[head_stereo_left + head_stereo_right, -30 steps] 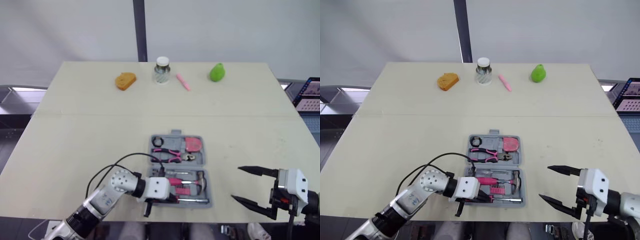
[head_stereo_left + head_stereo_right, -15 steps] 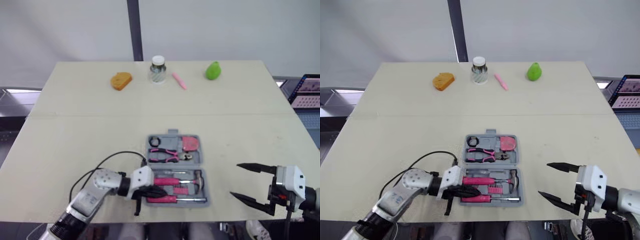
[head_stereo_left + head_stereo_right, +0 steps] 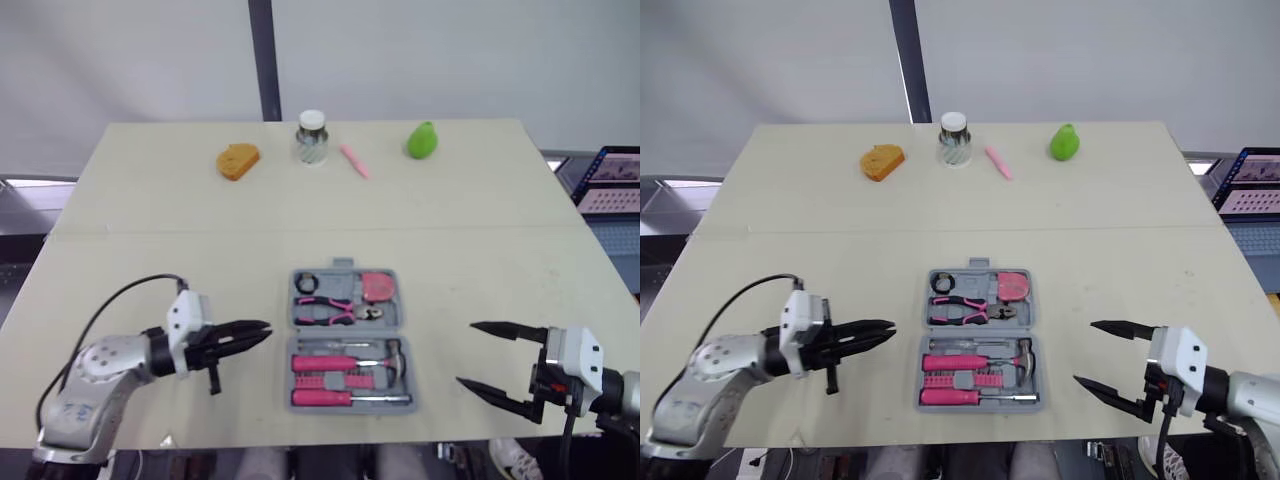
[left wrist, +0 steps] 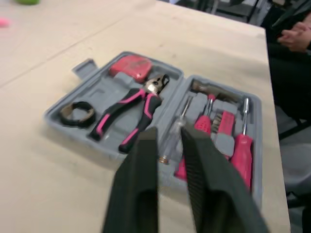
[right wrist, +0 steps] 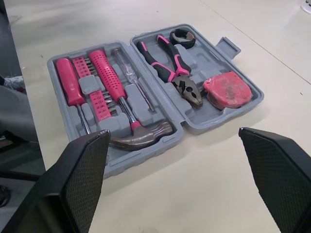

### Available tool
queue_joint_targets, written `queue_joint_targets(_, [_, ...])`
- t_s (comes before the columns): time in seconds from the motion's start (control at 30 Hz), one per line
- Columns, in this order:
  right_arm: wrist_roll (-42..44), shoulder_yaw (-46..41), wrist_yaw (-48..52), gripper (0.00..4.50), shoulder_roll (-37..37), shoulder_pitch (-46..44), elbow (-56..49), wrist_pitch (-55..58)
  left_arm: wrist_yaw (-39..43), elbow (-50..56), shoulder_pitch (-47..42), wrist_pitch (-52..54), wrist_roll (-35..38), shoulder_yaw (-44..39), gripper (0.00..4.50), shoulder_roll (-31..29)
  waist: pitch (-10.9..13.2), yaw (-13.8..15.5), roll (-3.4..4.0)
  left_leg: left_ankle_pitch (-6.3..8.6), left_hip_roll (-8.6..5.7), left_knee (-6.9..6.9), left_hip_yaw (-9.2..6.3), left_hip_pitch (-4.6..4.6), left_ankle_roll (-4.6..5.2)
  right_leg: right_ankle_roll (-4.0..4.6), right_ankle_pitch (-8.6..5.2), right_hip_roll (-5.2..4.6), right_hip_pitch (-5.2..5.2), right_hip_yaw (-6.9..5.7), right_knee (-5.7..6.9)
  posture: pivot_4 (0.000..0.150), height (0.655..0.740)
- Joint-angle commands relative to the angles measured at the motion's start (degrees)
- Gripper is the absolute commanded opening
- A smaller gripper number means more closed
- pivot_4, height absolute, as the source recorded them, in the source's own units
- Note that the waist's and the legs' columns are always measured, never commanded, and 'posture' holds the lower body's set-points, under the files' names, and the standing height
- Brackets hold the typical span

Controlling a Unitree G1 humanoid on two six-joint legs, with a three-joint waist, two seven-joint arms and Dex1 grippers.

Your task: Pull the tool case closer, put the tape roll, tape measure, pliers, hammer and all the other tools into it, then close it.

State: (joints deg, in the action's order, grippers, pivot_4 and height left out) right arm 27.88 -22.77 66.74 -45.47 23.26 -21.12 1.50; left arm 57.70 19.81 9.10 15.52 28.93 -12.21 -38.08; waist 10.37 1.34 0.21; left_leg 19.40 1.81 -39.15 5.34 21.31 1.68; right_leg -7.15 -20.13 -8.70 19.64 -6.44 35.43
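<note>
I count one tool case (image 5: 150,158) with one tape roll (image 5: 182,36), one tape measure (image 5: 227,91), one pliers (image 5: 170,65), one hammer (image 5: 109,77), two screwdrivers (image 5: 68,82). Beyond: one jar (image 3: 312,137), one green pear (image 3: 422,141), one pink pen (image 3: 353,161), one orange bread piece (image 3: 238,161).

Our left arm (image 3: 100,375) reaches in from the near left, elbow bent. Our left claw (image 3: 252,336) points right, with only a narrow gap between its 2 fingers (image 4: 141,179). Our right claw (image 3: 467,353) sits at the near right, pointing left, its 2 fingers spread wide.
</note>
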Motion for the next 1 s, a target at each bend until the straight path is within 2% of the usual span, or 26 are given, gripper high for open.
queue_joint_targets(0.03, [0.73,-1.56,-0.58,4.50,1.20,1.97,-1.54,-0.62,0.62,0.79,5.36,-2.65,2.00,-6.57,2.71,-0.09,0.03,0.04,-0.05,0.02,0.01,0.00,0.00,0.00,-0.01,0.00,0.00,0.00,0.00,0.00,-0.02,0.150,0.6950])
queue_joint_targets(0.13, [0.27,-1.48,-1.16,4.50,2.35,3.71,-1.88,-1.11,0.15,0.79,9.58,-3.86,2.59,-9.70,4.22,0.99,0.05,0.19,-0.06,0.08,0.03,0.05,-0.01,0.02,-0.03,0.00,0.00,-0.02,0.02,0.00,-0.09,0.150,0.6950])
queue_joint_targets(0.17, [-0.09,-1.11,-1.68,4.50,3.06,4.47,-2.01,-1.35,-1.07,0.33,10.60,-4.87,2.14,-10.73,4.47,2.11,0.06,0.17,-0.06,0.10,0.02,0.05,-0.02,0.03,-0.02,0.01,-0.01,-0.05,0.03,-0.01,-0.09,0.150,0.6950])
queue_joint_targets(0.33, [-1.97,0.37,-3.30,4.50,5.96,7.41,-1.91,-2.51,-4.15,-0.96,15.68,-8.63,-0.07,-12.98,4.47,6.06,0.06,0.12,-0.07,0.28,0.02,0.05,0.00,0.05,-0.23,0.01,-0.01,-0.09,0.06,0.04,-0.10,0.150,0.6950])
queue_joint_targets(0.5, [-2.29,0.25,-3.78,4.50,6.52,8.03,-1.93,-2.77,-4.29,-2.27,18.19,-10.57,-0.90,-13.46,4.47,6.35,0.08,0.00,-0.09,0.33,0.09,0.06,0.06,0.06,-0.21,0.07,-0.04,-0.01,0.14,0.07,-0.11,0.150,0.6950])
queue_joint_targets(0.77, [-4.33,-0.21,-6.96,4.50,3.75,6.66,-3.22,2.09,-6.31,-1.75,14.78,-7.71,-1.57,-9.67,4.47,5.36,0.09,0.16,-0.08,0.45,0.11,0.06,0.05,0.13,-0.42,0.10,-0.05,-0.04,0.23,0.08,-0.10,0.150,0.6950])
queue_joint_targets(0.87, [-7.36,1.79,-8.57,4.50,0.01,3.63,-3.37,6.53,-7.98,-1.98,10.30,-5.90,-2.69,-6.68,3.74,5.09,0.09,0.09,-0.08,0.42,0.09,0.05,0.06,0.13,-0.37,0.09,-0.04,-0.05,0.23,0.09,-0.07,0.150,0.6950])
queue_joint_targets(0.97, [-8.23,3.54,-11.69,3.61,-1.79,0.07,-3.35,12.72,-8.61,-3.32,6.48,-3.28,-4.36,-3.71,2.27,3.69,0.09,0.08,-0.08,0.23,0.09,0.05,0.07,0.14,-0.14,0.08,-0.04,-0.03,0.29,0.09,-0.01,0.150,0.6950])
queue_joint_targets(1.0, [-8.49,4.03,-12.35,3.18,-1.94,-0.91,-3.14,13.69,-8.62,-3.61,5.55,-2.93,-4.74,-2.89,1.83,3.49,0.09,0.00,-0.08,0.22,0.10,0.05,0.06,0.15,-0.15,0.09,-0.05,0.00,0.30,0.08,0.01,0.150,0.6950])
